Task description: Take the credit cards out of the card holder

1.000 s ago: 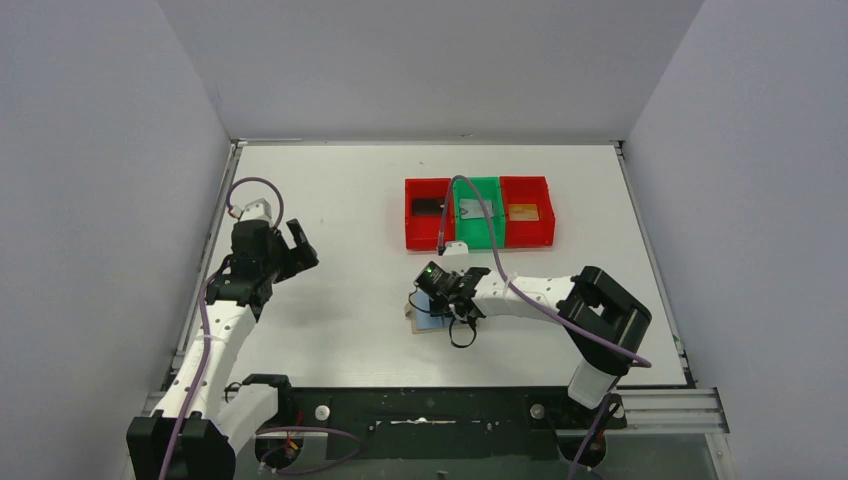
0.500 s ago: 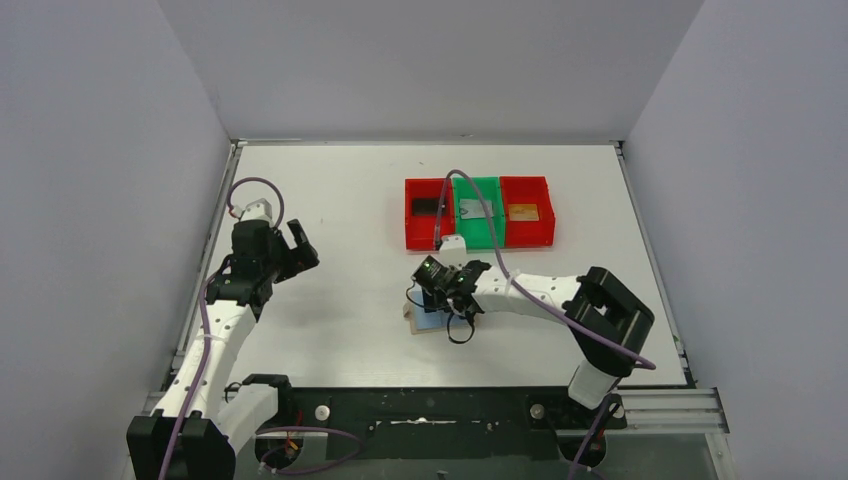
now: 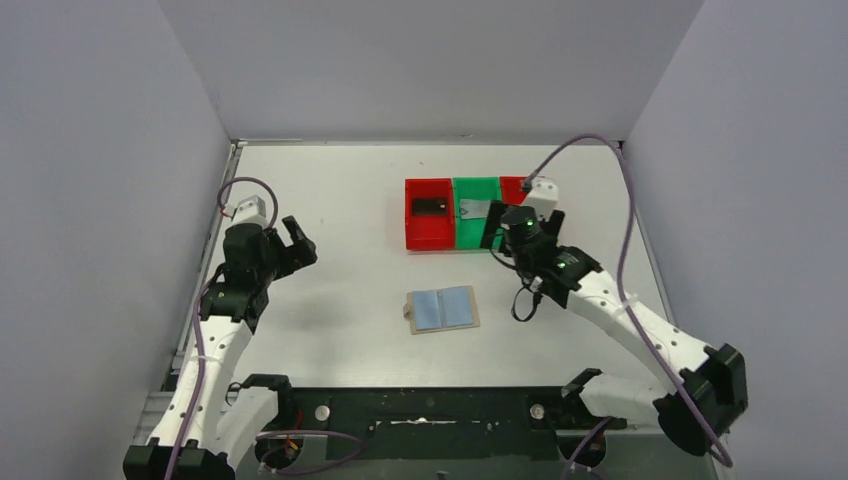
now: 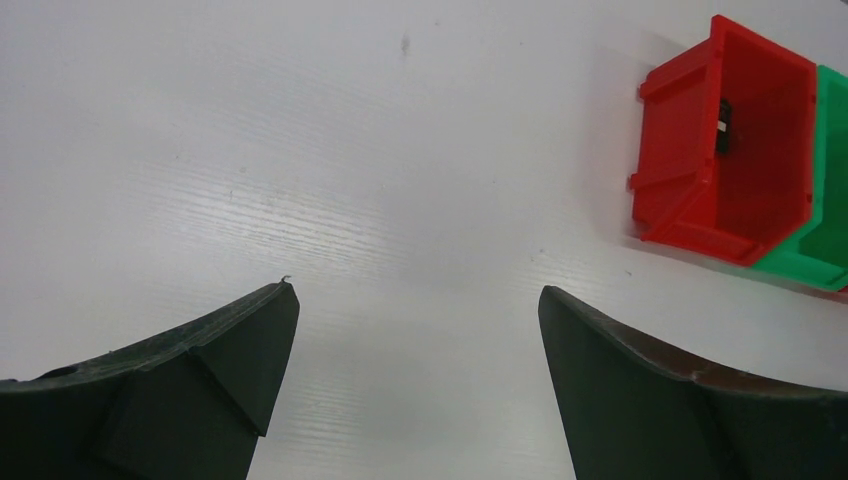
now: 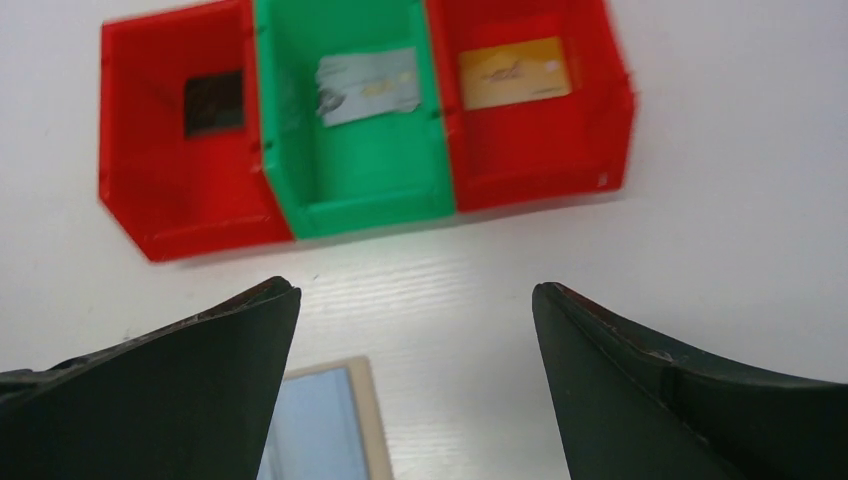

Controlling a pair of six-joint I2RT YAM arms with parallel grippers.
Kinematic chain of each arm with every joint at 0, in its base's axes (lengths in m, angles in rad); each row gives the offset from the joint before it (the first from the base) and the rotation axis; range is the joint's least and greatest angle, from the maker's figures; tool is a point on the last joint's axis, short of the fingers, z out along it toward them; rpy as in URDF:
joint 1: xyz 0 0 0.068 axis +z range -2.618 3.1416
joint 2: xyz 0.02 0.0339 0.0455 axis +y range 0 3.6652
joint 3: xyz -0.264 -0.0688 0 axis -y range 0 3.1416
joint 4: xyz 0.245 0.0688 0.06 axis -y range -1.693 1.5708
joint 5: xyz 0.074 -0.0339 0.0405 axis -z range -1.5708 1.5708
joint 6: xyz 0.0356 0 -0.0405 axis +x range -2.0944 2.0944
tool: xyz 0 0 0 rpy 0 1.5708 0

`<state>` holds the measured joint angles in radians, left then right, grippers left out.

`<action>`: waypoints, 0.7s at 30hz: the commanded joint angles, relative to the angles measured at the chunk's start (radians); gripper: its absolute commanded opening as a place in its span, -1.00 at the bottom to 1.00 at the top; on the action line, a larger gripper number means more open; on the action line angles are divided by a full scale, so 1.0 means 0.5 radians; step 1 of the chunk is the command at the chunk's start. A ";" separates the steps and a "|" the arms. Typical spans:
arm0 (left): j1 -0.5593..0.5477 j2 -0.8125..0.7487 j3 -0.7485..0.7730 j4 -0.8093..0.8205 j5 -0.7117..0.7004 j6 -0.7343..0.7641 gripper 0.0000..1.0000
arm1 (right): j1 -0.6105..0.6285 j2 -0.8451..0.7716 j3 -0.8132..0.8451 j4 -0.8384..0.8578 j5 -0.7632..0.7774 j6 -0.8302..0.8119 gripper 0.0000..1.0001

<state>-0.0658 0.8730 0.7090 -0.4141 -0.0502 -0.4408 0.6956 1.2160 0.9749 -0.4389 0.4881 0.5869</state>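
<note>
Lying opened flat, pale blue lining upward inside a tan rim, the card holder [image 3: 443, 309] is laid toward the desk's [image 3: 340, 190] front middle, well apart from the bins [image 3: 428, 241]. The left fingers [image 4: 190, 390] and the right fingers [image 5: 160, 390] are spread wide and empty, the latter just before the bins. The left red bin [image 5: 160, 200] is occupied by a black card [image 5: 213, 102], the green bin [image 5: 350, 195] by a silver-grey card [image 5: 367, 85], the right red bin [image 5: 540, 160] by a gold-orange card [image 5: 514, 72].

Holder [image 3: 443, 309] is laid open flat, pale blue lining up, tan rim showing. At its 12–1 o'clock are found: black card [image 3: 428, 207] in left red bin [image 3: 428, 238], silver card [image 3: 473, 208] in green bin [image 3: 470, 240], gold card [image 5: 514, 72] in right red bin [image 5: 530, 150].
</note>
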 commanded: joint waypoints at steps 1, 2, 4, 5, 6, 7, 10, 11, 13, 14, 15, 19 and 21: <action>-0.015 -0.138 0.006 0.212 -0.007 -0.002 0.86 | -0.412 -0.340 -0.160 0.262 -0.012 -0.322 0.85; -0.018 -0.172 -0.003 0.226 -0.019 -0.001 0.86 | -0.518 -0.421 -0.182 0.282 -0.058 -0.356 0.87; -0.020 -0.231 -0.013 0.229 -0.077 -0.010 0.87 | -0.735 -0.506 -0.211 0.301 -0.159 -0.415 0.91; -0.022 -0.260 -0.007 0.226 -0.105 -0.002 0.87 | -0.838 -0.531 -0.211 0.291 -0.190 -0.427 0.91; -0.022 -0.290 -0.009 0.222 -0.137 0.010 0.86 | -0.924 -0.551 -0.213 0.285 -0.224 -0.442 0.93; -0.022 -0.318 -0.016 0.226 -0.166 0.027 0.86 | -0.985 -0.565 -0.213 0.276 -0.248 -0.456 0.93; -0.022 -0.382 0.007 0.204 -0.231 0.057 0.87 | -1.058 -0.592 -0.198 0.229 -0.252 -0.413 0.96; -0.022 -0.405 0.005 0.203 -0.257 0.059 0.87 | -1.059 -0.600 -0.198 0.230 -0.270 -0.393 0.97; -0.022 -0.458 -0.008 0.215 -0.295 0.059 0.87 | -1.058 -0.606 -0.210 0.270 -0.355 -0.371 0.96; -0.021 -0.484 -0.012 0.227 -0.305 0.059 0.87 | -1.059 -0.603 -0.218 0.301 -0.400 -0.391 0.96; -0.019 -0.515 -0.020 0.239 -0.314 0.061 0.87 | -1.057 -0.596 -0.218 0.316 -0.424 -0.404 0.95; -0.016 -0.563 -0.031 0.274 -0.322 0.076 0.87 | -1.055 -0.556 -0.204 0.331 -0.508 -0.429 0.96; -0.010 -0.568 -0.034 0.284 -0.309 0.084 0.88 | -1.051 -0.540 -0.208 0.344 -0.541 -0.467 0.95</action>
<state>-0.0723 0.6006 0.6945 -0.3466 -0.1883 -0.4267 0.1692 0.9325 0.8711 -0.3328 0.2733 0.3950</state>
